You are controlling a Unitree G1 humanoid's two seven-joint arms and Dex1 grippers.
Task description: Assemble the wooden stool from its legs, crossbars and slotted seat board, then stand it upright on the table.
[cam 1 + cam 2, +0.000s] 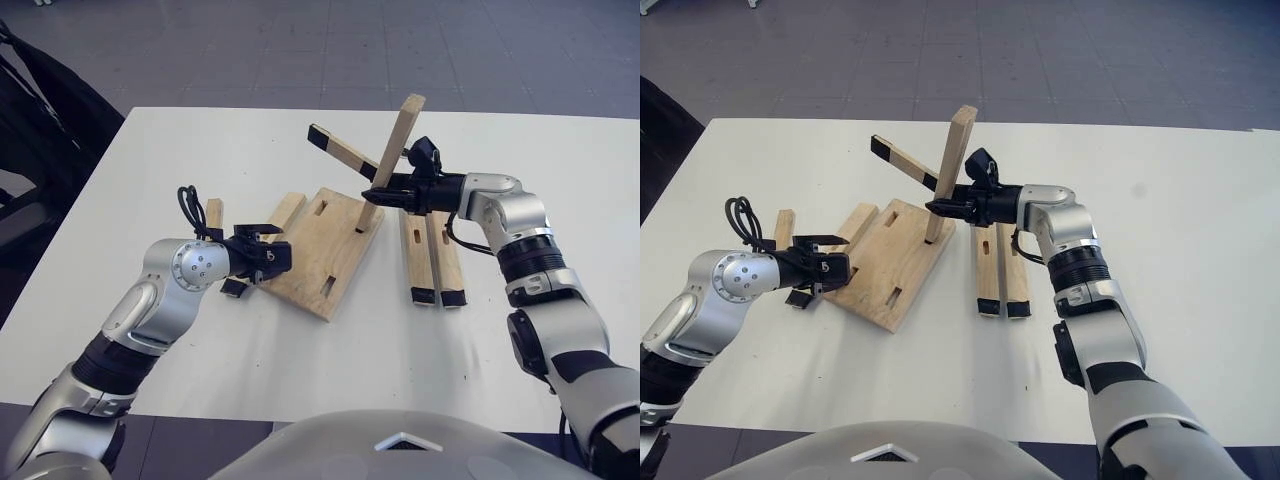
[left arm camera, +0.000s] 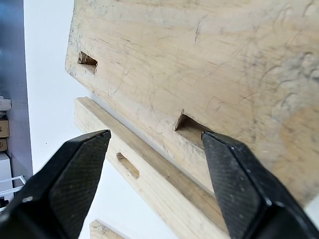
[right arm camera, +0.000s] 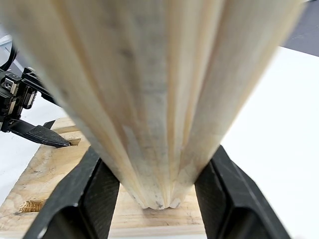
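The slotted seat board (image 1: 318, 262) lies in the middle of the white table (image 1: 200, 150), beside a wooden bar (image 2: 149, 181). My right gripper (image 1: 384, 192) is shut on a wooden leg (image 1: 398, 145). That leg leans steeply, its lower end at a slot near the board's far right corner. In the right wrist view the leg (image 3: 149, 89) sits between both fingers (image 3: 84, 199). My left gripper (image 1: 262, 250) is open at the board's left edge, its fingers (image 2: 75, 174) on either side of an edge slot (image 2: 189, 127).
Two black-tipped legs (image 1: 432, 262) lie side by side right of the board. Another black-tipped leg (image 1: 340, 150) sits behind the held one. A short wooden piece (image 1: 214, 212) lies left of the board. Bare table extends to the front and far right.
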